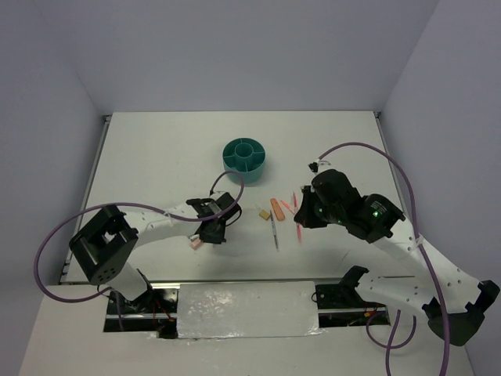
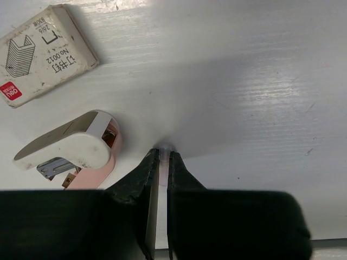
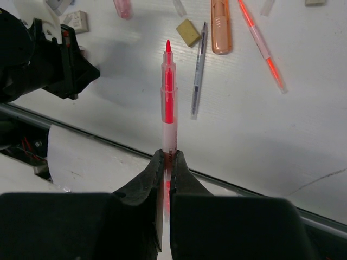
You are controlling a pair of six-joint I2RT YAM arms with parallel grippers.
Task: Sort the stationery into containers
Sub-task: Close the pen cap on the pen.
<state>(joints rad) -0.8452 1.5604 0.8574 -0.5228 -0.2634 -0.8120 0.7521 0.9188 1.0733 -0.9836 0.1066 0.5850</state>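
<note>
The round teal tub (image 1: pixel 244 154) with dividers stands at the table's middle back. My left gripper (image 1: pixel 213 229) is low over the table, shut on a thin translucent pink-white piece (image 2: pixel 164 158) whose tip touches the table. A pink-white stapler (image 2: pixel 76 149) and a grey staple box (image 2: pixel 46 54) lie just left of it. My right gripper (image 1: pixel 301 218) is shut on a red-pink pen (image 3: pixel 168 97) and holds it above the table. Below it lie a tan block (image 3: pixel 188 32), an orange capsule piece (image 3: pixel 221 27), a grey pen (image 3: pixel 198 70) and a pink pen (image 3: pixel 261 43).
A pink capsule (image 3: pixel 123 8) and a small grey block (image 3: pixel 76 21) lie near my left arm (image 3: pixel 49 59). The table's near edge (image 3: pixel 108 143), with a gap and a white sheet beyond, runs under the right gripper. Grey walls enclose the table.
</note>
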